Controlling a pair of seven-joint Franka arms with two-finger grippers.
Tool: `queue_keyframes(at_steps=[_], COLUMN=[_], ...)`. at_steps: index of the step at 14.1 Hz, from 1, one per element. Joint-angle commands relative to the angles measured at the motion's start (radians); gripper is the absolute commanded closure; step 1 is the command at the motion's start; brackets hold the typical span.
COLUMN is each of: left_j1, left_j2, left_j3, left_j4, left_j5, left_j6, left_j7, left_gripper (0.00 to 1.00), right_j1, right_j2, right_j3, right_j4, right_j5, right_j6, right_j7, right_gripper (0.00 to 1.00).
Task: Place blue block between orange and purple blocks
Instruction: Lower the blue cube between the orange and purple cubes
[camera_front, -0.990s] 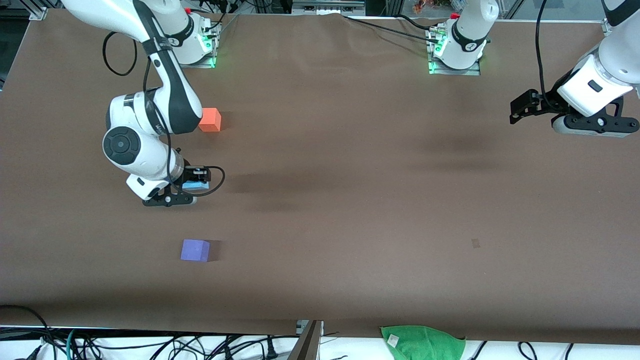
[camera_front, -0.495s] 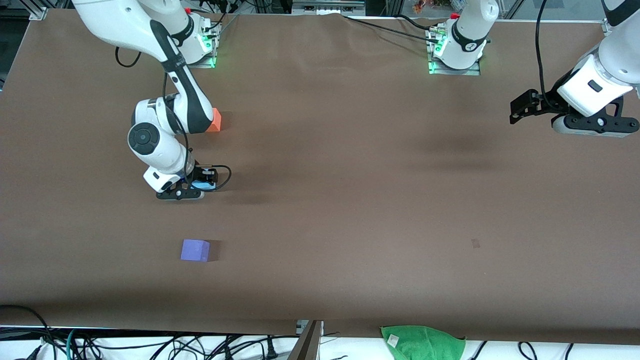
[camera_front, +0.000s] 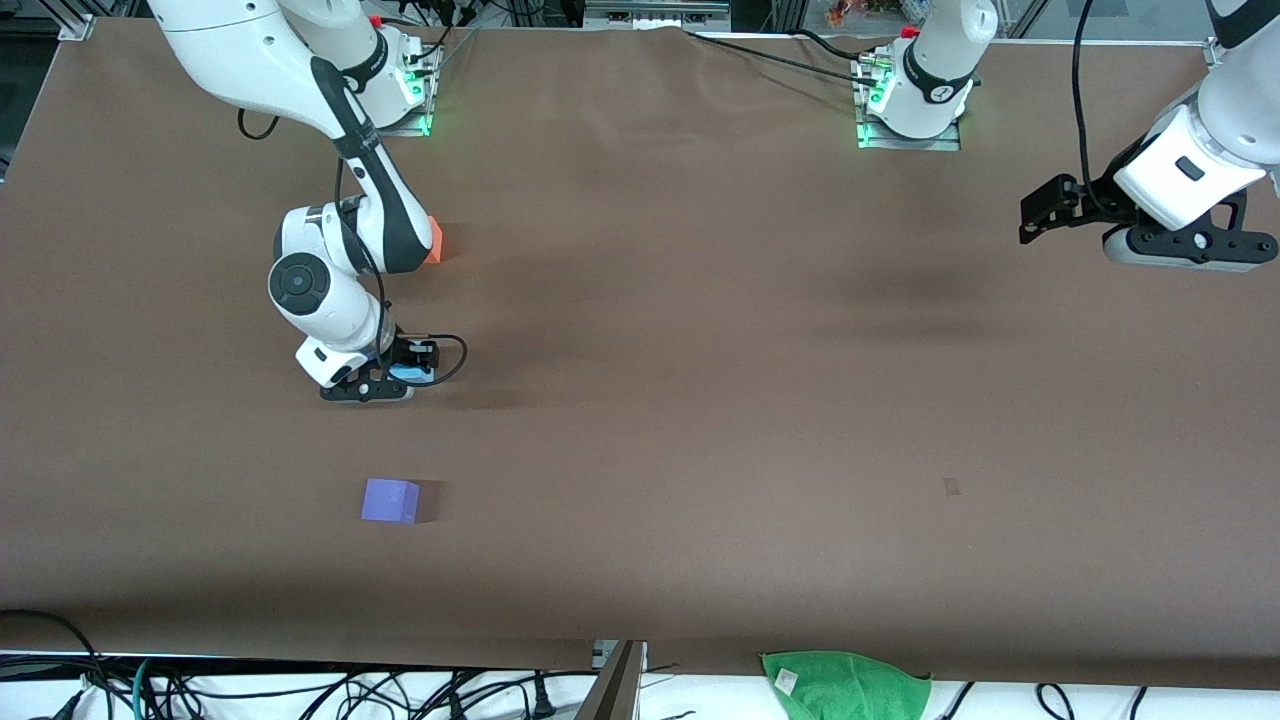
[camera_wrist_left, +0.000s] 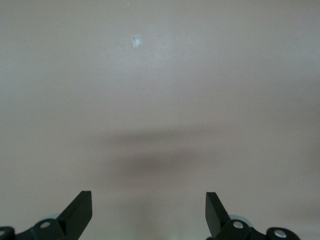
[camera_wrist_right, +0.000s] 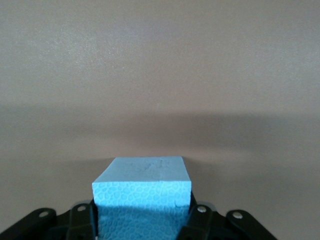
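Right gripper (camera_front: 385, 378): fingers clamped on blue block (camera_wrist_right: 142, 192), between orange block (camera_front: 434, 242) and purple block (camera_front: 390, 500). Left gripper (camera_wrist_left: 149, 212): waiting, fingers spread wide, empty, over table (camera_front: 700, 350).

A brown counter (camera_front: 700, 330) carries an orange block (camera_front: 434, 243) at about eleven o'clock, a purple block (camera_front: 390, 500) at about eight, and a blue block (camera_front: 406, 373) between them. A green cloth (camera_front: 845, 683) overhangs its six o'clock edge.
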Motion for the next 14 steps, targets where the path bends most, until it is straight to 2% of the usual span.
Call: queue_keyframes(at_steps=[1, 4, 8, 11, 12, 14], left_j1=[-0.006, -0.002, -0.003, -0.002, 0.003, 0.006], left_j2=[0.022, 0.032, 0.045, 0.068, 0.103, 0.143], left_j3=[0.0, 0.001, 0.001, 0.0, 0.001, 0.009], left_j4=[0.059, 0.059, 0.082, 0.103, 0.141, 0.204], left_j5=[0.021, 0.01, 0.024, 0.024, 0.021, 0.024], left_j6=[-0.058, -0.063, -0.061, -0.052, -0.052, -0.069], left_j7=[0.012, -0.002, 0.013, 0.001, -0.002, 0.002], left_gripper=[0.0, 0.0, 0.0, 0.0, 0.0, 0.0], right_j1=[0.007, 0.007, 0.016, 0.012, 0.013, 0.012], right_j2=[-0.01, -0.052, -0.126, -0.169, -0.192, -0.243], right_j3=[-0.004, -0.002, 0.001, -0.016, -0.024, -0.028], right_j4=[-0.01, 0.015, 0.119, 0.2, 0.228, 0.294], right_j5=[0.02, 0.018, 0.014, 0.014, 0.014, -0.002], right_j6=[0.012, -0.045, -0.186, -0.238, -0.276, -0.457], right_j7=[0.003, -0.009, -0.005, -0.008, -0.009, -0.003], right_gripper=[0.0, 0.0, 0.0, 0.0, 0.0, 0.0])
